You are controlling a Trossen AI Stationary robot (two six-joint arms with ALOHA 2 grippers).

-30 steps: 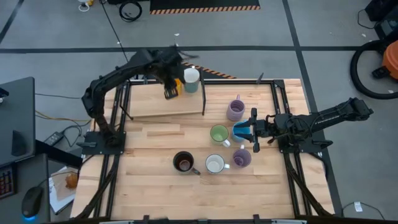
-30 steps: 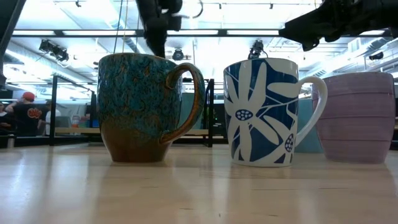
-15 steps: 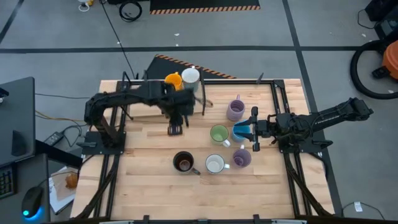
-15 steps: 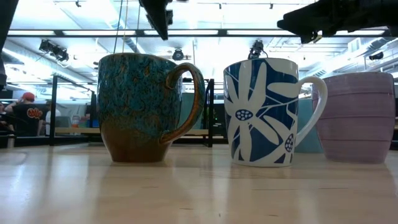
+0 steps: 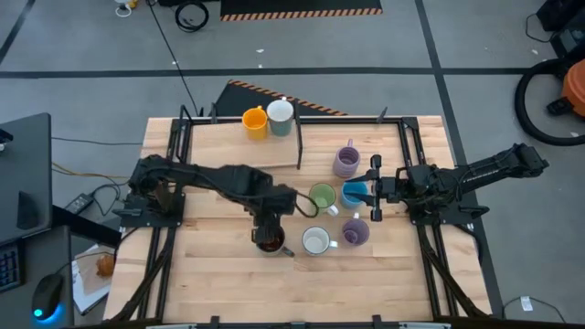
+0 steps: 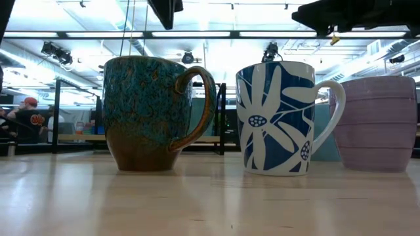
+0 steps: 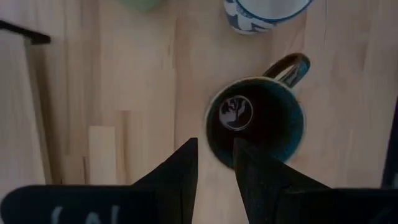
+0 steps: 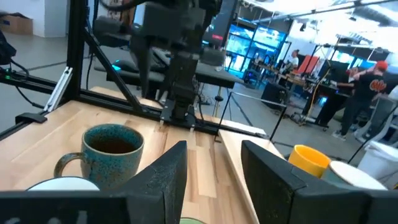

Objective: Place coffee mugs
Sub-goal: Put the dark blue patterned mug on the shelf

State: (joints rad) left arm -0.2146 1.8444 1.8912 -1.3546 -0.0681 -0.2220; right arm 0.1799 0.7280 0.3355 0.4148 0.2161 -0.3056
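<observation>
The dark brown, teal-glazed mug (image 5: 270, 240) stands on its base at the near middle of the table. My left gripper (image 7: 216, 163) hovers above it, pointing down, open, with nothing between its fingers. Beside it stand a white mug with blue flowers (image 6: 279, 118) and a lavender mug (image 5: 355, 231). A green mug (image 5: 322, 196), a blue mug (image 5: 354, 194) and a second lavender mug (image 5: 345, 162) stand farther back. An orange mug (image 5: 254, 121) and a white mug (image 5: 280, 114) stand at the far edge. My right gripper (image 5: 370, 189) hangs level above the blue mug, open and holding nothing.
A black metal frame (image 5: 299, 146) rims the table, with an upright post beside the far mugs. A pale raised board (image 5: 228, 155) lies at the far left. Bare wood (image 5: 210, 265) spreads across the near left. People and benches show in the room beyond.
My left gripper has swept from the orange mug at the far edge toward the near edge and a little to the right. It has rolled on the way and now hangs over the dark brown mug. My right gripper has turned slightly in place. No mug has moved.
</observation>
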